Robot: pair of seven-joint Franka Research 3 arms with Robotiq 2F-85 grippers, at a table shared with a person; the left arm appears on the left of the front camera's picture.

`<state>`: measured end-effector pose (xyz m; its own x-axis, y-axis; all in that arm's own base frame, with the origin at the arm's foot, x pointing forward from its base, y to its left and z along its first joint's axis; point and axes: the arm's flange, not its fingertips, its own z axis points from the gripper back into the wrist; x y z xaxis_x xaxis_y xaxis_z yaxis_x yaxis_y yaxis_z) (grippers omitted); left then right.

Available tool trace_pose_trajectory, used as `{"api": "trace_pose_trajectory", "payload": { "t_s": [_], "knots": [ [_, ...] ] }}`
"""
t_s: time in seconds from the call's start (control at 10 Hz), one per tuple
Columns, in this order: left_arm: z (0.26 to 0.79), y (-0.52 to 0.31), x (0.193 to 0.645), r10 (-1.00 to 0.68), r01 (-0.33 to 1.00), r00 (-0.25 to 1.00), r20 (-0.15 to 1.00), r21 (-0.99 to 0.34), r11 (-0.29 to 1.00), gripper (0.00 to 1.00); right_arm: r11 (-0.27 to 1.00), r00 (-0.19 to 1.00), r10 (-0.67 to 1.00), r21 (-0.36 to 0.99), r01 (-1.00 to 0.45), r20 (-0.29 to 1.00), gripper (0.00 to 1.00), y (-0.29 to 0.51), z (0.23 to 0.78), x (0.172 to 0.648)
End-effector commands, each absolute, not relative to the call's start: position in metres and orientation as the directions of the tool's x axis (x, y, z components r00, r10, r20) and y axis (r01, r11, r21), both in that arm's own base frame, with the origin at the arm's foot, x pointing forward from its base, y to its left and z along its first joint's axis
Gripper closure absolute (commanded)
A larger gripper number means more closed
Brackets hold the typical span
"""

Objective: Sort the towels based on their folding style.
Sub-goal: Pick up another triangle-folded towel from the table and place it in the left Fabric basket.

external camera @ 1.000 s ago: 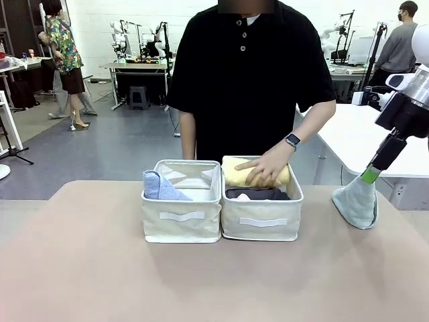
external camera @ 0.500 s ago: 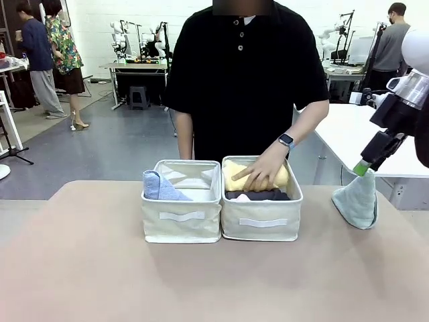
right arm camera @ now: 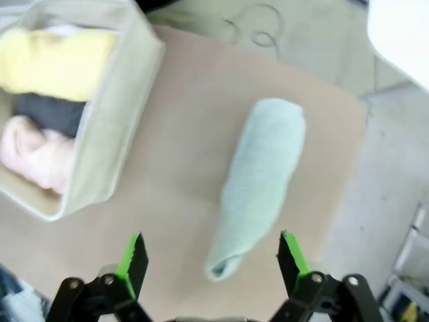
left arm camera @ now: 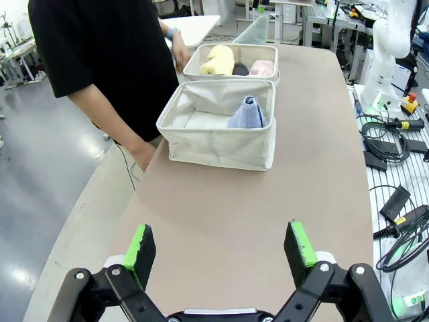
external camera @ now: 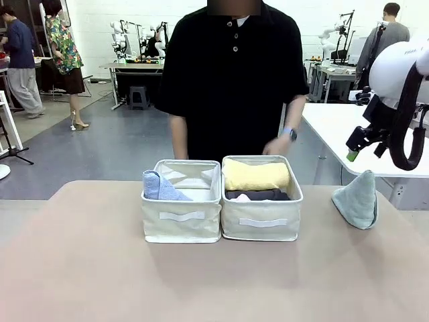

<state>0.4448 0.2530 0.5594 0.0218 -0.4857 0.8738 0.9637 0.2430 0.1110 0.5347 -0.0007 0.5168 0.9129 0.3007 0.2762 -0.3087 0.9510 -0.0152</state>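
I am holding my right end effector (external camera: 353, 149) in the air above the right end of the desk (external camera: 214, 282). Its fingers are spread wide and gripping nothing, as my right wrist view is showing (right arm camera: 212, 251). Below it, the grey-teal cone towel (external camera: 356, 199) is standing upright on the desk, well to the right of the two bins and touching neither them nor my fingers. From the wrist camera, looking down, this towel (right arm camera: 260, 178) is lying between my two green pads. My left end effector (left arm camera: 220, 245) is likewise released, with its fingers apart. It is hovering over bare desk at the left end, well away from the bins. The two cream fabric bins are sitting side by side in the middle of the desk, with their walls touching. The left bin (external camera: 181, 225) is holding the light blue cone towel (external camera: 157, 186) at its left side. The right bin (external camera: 261, 228) is holding the yellow rolled towel (external camera: 257, 176) at its far end, the dark grey rolled towel (external camera: 258, 194) just nearer, and the pink rolled towel (right arm camera: 30, 151) nearest. The person is standing at the far side, and the hand (external camera: 276, 145) wearing a wristwatch is hanging blurred just beyond the right bin's far rim.
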Motion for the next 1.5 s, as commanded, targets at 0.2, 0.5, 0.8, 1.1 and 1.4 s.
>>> {"api": "trace_pose_trajectory", "payload": {
  "t_s": [0.2,0.5,0.8,1.1,1.4],
  "knots": [
    [0.561,0.254,0.444,-0.489,0.963,0.019,0.872,0.114,0.242,0.00,0.967,0.958,0.251,0.014,-0.256,0.140,0.00,-0.005,0.511,0.553],
    [0.561,0.254,0.444,-0.489,0.963,0.019,0.872,0.114,0.242,0.00,0.966,0.943,0.257,-0.068,-0.248,0.212,0.00,-0.006,0.505,0.544],
    [0.561,0.254,0.444,-0.489,0.963,0.019,0.872,0.114,0.242,0.00,0.968,0.948,0.253,-0.058,-0.246,0.195,0.00,-0.006,0.507,0.547],
    [0.561,0.254,0.444,-0.489,0.963,0.019,0.872,0.114,0.242,0.00,0.999,0.995,0.051,-0.017,-0.050,0.087,0.00,-0.006,0.470,0.561],
    [0.561,0.254,0.444,-0.489,0.963,0.019,0.872,0.114,0.242,0.00,1.000,1.000,-0.028,-0.014,0.027,-0.012,0.00,-0.012,0.435,0.583]
  ]
}}
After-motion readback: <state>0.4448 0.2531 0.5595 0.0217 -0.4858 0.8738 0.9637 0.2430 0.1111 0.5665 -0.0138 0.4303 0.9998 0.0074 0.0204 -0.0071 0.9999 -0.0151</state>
